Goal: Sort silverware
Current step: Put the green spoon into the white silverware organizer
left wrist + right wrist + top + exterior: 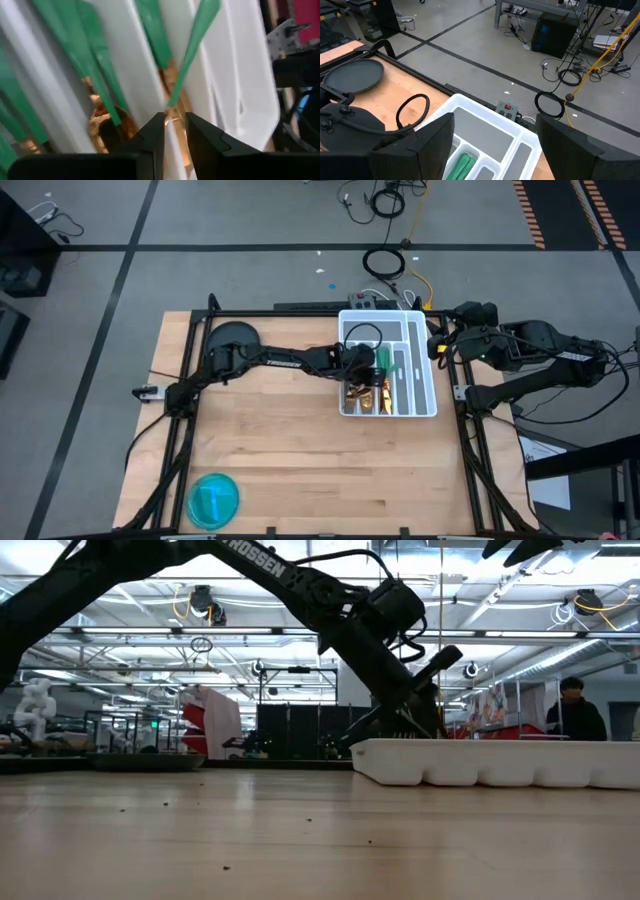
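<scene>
**Left arm over the tray, a green-handled piece between its fingers**

The silverware lies in the white tray at the table's back right, green handles along the long slots, gold heads bunched at the near end. In the left wrist view one green-handled piece stands tilted over a divider, its lower tip right in the slot between the two dark fingers. The gap there is narrow, w/ the fingers close on either side; can't tell if they actually pinch it or have just let go. More green handles and gold heads fill the neighbouring slots.

The left gripper reaches across from the table's left and sits low in the tray's middle; the low view shows it angled down into the tray wall.

The right gripper hangs above the tray's back right corner, fingers spread wide, nothing in them.

A dark round plate sits at back left, a blue-green dish at the front edge. A person stands in the room behind.
</scene>
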You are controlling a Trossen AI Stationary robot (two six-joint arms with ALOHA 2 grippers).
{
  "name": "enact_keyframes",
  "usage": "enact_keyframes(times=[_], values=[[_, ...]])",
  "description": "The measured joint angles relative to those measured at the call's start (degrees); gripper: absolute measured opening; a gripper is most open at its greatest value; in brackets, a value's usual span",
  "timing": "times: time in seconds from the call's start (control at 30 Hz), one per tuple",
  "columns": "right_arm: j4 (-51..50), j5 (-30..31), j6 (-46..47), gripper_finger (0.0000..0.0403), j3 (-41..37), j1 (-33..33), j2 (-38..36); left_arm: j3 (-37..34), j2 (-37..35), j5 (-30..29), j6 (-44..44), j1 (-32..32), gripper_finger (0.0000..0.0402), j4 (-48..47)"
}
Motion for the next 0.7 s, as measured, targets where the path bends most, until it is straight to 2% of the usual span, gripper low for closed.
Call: enact_keyframes(times=[0.17,0.33,0.47,0.53,0.6,0.7], values=[[-0.6,1.3,2.9,0.0274,-3.4,-1.9,0.0,0.7,-1.3,1.8,1.3,0.0,0.0084,2.3],[1.4,-8.9,3.5,0.0274,-14.4,-3.6,0.5,1.8,-6.7,6.2,7.3,0.5,0.0085,2.7],[6.3,-14.2,8.9,0.0259,-23.6,-3.9,1.0,1.9,-16.1,6.3,16.2,1.4,0.0084,-7.0],[9.5,-16.0,12.1,0.0235,-27.6,-4.5,1.6,1.9,-21.6,2.7,21.7,1.8,0.0084,-14.9],[13.9,-18.3,13.3,0.0197,-31.1,-5.5,2.5,1.9,-26.6,-3.6,25.8,1.8,0.0084,-21.0],[20.3,-22.7,13.3,0.011,-34.4,-7.5,4.4,1.9,-33.7,-12.8,29.6,1.7,0.0084,-26.3]])
